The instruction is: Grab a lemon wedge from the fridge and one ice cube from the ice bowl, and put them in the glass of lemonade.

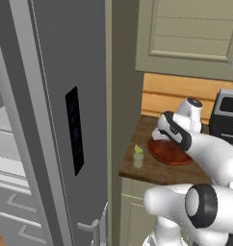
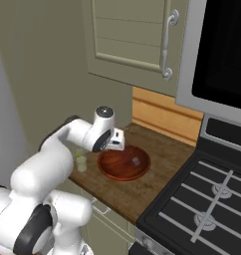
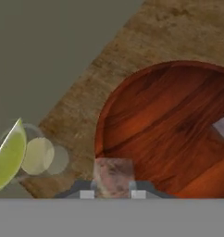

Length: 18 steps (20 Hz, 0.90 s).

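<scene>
wooden counter [image 2: 157,164] beside the fridge [image 1: 46,120]: lemon wedge [image 3: 9,155] already sits in the glass of lemonade [image 1: 138,157] near its left edge, while the gripper [image 3: 113,187], clamped on an ice cube [image 3: 114,176], hovers over the ice bowl [image 3: 146,120], leaving only the carry to the glass and the drop.

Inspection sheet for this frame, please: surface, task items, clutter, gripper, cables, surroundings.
Surface: wooden counter between fridge and stove.
Job's things: ice bowl on the counter, one ice cube lying in it; glass of lemonade beside the bowl, lemon wedge already on it; fridge door open.
Clutter: nothing seen.
Gripper: gripper above the bowl's rim, shut on a second ice cube.
Cables: nothing seen.
Surroundings: beige cabinets, gas stove, microwave.
</scene>
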Available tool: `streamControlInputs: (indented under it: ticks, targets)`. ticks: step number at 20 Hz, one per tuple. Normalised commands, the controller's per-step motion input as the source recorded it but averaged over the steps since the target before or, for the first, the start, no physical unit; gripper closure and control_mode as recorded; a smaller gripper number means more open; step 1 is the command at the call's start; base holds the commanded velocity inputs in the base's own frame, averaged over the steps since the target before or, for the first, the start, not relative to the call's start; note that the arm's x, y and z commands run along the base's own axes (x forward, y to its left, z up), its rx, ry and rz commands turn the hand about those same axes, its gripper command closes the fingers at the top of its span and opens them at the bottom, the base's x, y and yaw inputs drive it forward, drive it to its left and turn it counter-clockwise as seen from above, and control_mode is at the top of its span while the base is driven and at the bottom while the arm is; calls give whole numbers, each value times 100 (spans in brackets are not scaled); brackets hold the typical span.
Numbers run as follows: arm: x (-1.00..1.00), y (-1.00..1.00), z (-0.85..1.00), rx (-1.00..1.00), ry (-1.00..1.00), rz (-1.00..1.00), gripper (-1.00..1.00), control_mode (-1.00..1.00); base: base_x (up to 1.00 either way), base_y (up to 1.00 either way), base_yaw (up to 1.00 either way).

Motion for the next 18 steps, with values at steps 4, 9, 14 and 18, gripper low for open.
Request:
streamControlInputs:
  ticks: [4,9,14,18]
  targets:
    - [0,97,41,-22,16,40,100,-100,0,0,0]
    - [0,55,1,-15,11,24,100,-100,0,0,0]
    - [8,5,-16,0,0,0,100,-100,0,0,0]
    - [24,11,-28,0,0,0,100,-100,0,0,0]
